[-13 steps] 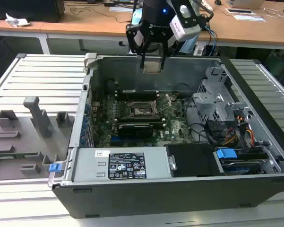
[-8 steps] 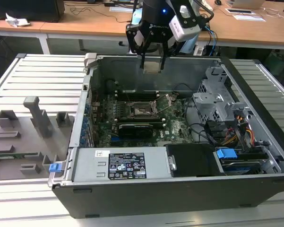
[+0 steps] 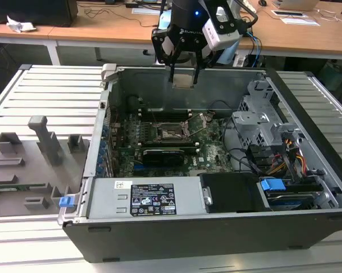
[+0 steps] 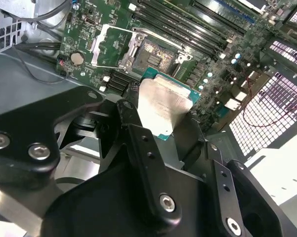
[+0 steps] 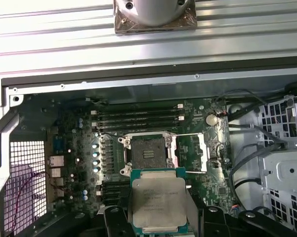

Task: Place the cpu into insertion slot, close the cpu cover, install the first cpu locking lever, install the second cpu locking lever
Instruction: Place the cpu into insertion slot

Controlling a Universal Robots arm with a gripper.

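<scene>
The black two-fingered gripper (image 3: 184, 73) is clamped on the small, flat, square, silver-grey-topped cpu (image 3: 184, 79). It holds the chip level at about the height of the rim of the open grey metal computer case (image 3: 159, 85).

In the exterior view the small square black insertion slot (image 3: 169, 132), with its thin metal rim, lies at about six to seven o'clock from the chip. It sits well apart from it, down on the green circuit board (image 3: 210, 154). By my reading the gap is mostly height, with a slight sideways offset. There is one arm, so which is nearer does not arise.

The first wrist view looks past the cpu (image 5: 158, 202) onto the insertion slot (image 5: 147, 153) and shows what the exterior view cannot. The chip's edges run parallel to the socket's, so little turning seems needed. The chip is close to square, so no long axis governs, and any corner keying is too small to tell. The thin square silver cpu cover (image 5: 190, 153), a frame with a cut-out window, is swung open just beside the socket, leaving the dark centre bare.

The second wrist view shows the grip itself. The black fingers (image 4: 138, 143) press on two opposite edges, and the chip's far half juts past them, a green edge visible beneath the metal top.
</scene>
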